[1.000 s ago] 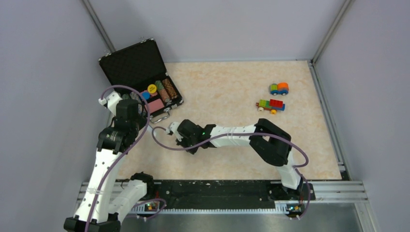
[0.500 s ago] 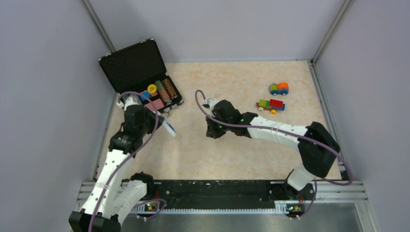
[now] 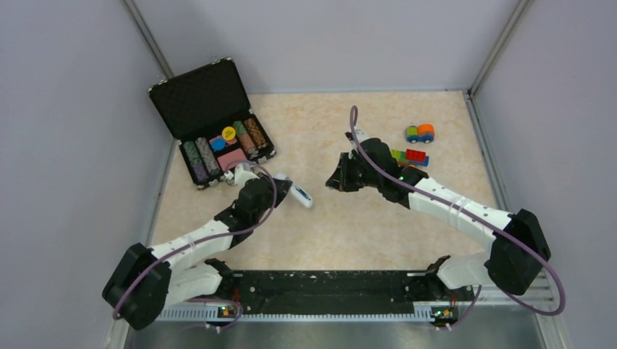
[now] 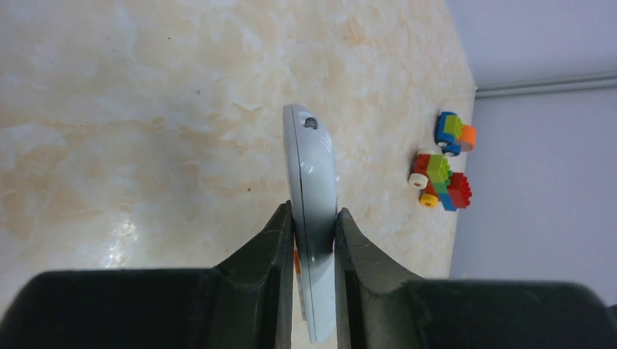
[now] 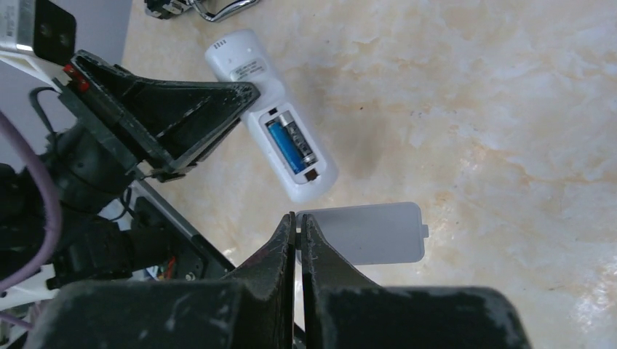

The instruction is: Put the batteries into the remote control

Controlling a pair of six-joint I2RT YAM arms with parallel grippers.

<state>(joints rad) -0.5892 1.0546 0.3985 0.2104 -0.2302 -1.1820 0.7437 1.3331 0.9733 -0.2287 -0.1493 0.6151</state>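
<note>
My left gripper (image 3: 282, 187) is shut on the white remote control (image 3: 300, 195) and holds it just above the table, left of centre. In the left wrist view the remote (image 4: 313, 156) stands edge-on between the fingers (image 4: 280, 233). The right wrist view shows the remote's back (image 5: 251, 73) with its compartment open; the blue battery (image 5: 284, 147) and the dark battery (image 5: 300, 140) lie side by side inside. My right gripper (image 5: 299, 217) is shut on the edge of the loose white battery cover (image 5: 371, 233), a short way right of the remote (image 3: 337, 179).
An open black chip case (image 3: 211, 109) with coloured chips stands at the back left. Two toy block cars (image 3: 420, 133) (image 3: 407, 157) sit at the back right, close behind my right arm; they also show in the left wrist view (image 4: 440, 180).
My left arm swung down from the case towards the centre, carrying the remote to the right. My right arm drew away to the right and back, with the cover in its jaws.
</note>
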